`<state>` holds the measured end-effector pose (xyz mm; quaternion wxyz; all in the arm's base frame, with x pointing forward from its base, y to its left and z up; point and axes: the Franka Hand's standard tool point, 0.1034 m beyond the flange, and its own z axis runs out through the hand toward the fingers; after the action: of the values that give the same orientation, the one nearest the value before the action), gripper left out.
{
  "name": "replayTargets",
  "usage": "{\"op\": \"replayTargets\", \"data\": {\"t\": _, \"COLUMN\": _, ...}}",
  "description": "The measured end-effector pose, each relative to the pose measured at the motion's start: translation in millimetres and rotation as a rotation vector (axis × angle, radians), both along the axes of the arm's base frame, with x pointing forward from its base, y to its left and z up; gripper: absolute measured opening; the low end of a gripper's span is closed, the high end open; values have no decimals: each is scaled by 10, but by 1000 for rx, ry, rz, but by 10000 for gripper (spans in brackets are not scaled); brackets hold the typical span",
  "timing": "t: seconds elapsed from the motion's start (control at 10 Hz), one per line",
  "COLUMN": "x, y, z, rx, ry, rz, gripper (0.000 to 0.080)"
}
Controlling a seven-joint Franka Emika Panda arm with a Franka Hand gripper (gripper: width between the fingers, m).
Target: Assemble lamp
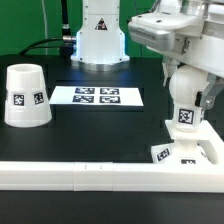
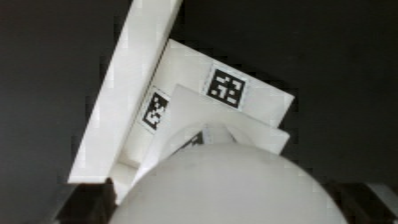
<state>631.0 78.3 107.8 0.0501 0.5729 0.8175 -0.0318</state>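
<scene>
On the black matte counter (image 1: 100, 125) we saw the long white rail (image 1: 90, 176) along the front edge. The flat square base (image 1: 185, 153) lay against it, at the exterior view's right. The smooth conical shade (image 1: 26, 96) stood apart at the left, near the thin marker board (image 1: 97, 96). The tool (image 1: 188, 98) was clamped on the round-headed bulb (image 2: 222, 185), upright over the base.
</scene>
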Motion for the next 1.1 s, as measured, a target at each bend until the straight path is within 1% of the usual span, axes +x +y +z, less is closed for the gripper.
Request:
{"op": "replayTargets", "data": {"t": 0.3, "x": -32, "y": -32, "z": -2, "rx": 19, "ry": -8, "rz": -311, "gripper": 574}}
{"op": "replayTargets", "data": {"t": 0.6, "x": -64, "y": -5, "z": -6, "rx": 57, "ry": 5, "rz": -658, "gripper": 574}}
{"op": "replayTargets", "data": {"t": 0.7, "x": -94, "y": 15, "z": -13, "rx": 52, "ry": 28, "rz": -784, "gripper": 574}}
{"op": "replayTargets", "data": {"t": 1.1, "x": -89, "y": 31, "z": -12, "rx": 56, "ry": 6, "rz": -1043, "gripper": 574}}
